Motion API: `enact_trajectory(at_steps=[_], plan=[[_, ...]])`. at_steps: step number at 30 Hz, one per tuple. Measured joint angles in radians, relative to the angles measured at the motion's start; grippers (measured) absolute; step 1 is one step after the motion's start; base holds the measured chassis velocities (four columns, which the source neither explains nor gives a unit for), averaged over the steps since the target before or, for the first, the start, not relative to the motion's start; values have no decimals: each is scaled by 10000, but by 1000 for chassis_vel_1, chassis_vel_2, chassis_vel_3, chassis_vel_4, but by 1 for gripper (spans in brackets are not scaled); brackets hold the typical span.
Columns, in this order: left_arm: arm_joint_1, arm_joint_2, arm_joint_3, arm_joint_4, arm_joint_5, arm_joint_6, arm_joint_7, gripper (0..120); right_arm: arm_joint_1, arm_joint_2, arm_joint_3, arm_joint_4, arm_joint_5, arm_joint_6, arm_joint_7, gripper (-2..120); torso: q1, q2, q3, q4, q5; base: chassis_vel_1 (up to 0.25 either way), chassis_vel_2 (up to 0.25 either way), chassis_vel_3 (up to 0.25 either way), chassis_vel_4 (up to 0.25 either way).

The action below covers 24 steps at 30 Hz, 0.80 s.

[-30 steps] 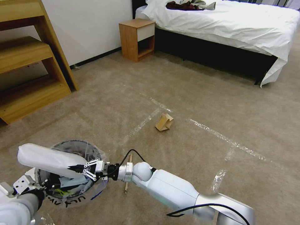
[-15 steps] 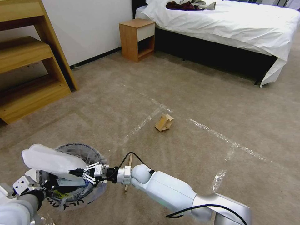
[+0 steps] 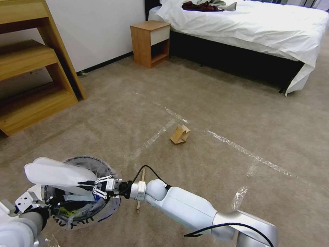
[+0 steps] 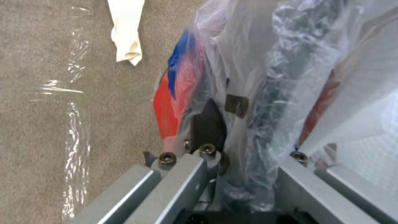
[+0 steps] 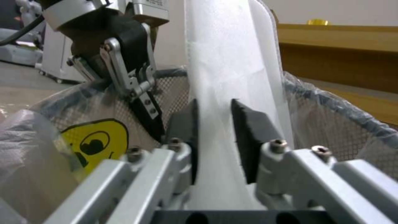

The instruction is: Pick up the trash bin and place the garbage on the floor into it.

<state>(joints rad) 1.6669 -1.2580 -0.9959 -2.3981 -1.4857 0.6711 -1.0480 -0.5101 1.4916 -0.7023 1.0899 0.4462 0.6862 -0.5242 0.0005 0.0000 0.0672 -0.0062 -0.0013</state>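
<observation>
Trash bin (image 3: 80, 202) at near left, stick (image 3: 140, 190) just right of it — folded cardboard (image 3: 180, 134) farther ahead on the floor (image 3: 212, 113).

White-and-silver arms, black cable, silver linkage fingers (image 5: 186, 133) with black pads.

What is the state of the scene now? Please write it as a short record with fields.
Left hand: shut on the rim of the small round dark trash bin with a crinkly clear plastic liner.
Right hand: opening on a flat white slipper, over the bin's mouth.
Slipper: not yet released; one end sticks out past the rim.
On the beige carpet floor: folded brown cardboard, thin wooden stick, crumpled white paper.
</observation>
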Motion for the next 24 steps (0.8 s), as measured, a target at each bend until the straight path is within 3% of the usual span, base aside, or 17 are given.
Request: enact_trajectory(at_steps=[2,4,5,8,10,14,19,24], plan=[[7,31,-14,0,-13,-6,0,0,46,-25,-18,82,18,-40,10,37,0,0,0,0,-1,0,0,0,0],[7,46,-22,0,-19,-8,0,0,58,-27,-23,101,23,-43,10,39,0,0,0,0,0,0,0,0,0],[0,81,-44,7,-40,-11,0,0,76,-38,-44,148,53,-58,11,47,0,0,0,1,0,0,0,0,0],[-21,122,-61,30,-102,-13,-33,0,89,-51,-76,183,78,-64,12,52,0,0,0,0,0,0,0,0,0],[-42,173,-87,52,-183,-18,-86,0,112,-87,-137,251,117,-94,4,65,0,0,0,1,-1,0,0,0,0],[-45,182,-100,71,-193,-24,-108,0,142,-138,-220,296,163,-115,-29,76,0,0,0,1,0,0,0,0,0],[-87,179,-100,135,-197,-30,-125,0,177,-252,-344,491,279,-122,-84,96,0,0,0,1,-1,0,0,0,0],[-120,207,-142,180,-195,-57,-157,0,238,-388,-386,731,332,-122,-56,100,0,0,0,0,0,0,0,0,0]])
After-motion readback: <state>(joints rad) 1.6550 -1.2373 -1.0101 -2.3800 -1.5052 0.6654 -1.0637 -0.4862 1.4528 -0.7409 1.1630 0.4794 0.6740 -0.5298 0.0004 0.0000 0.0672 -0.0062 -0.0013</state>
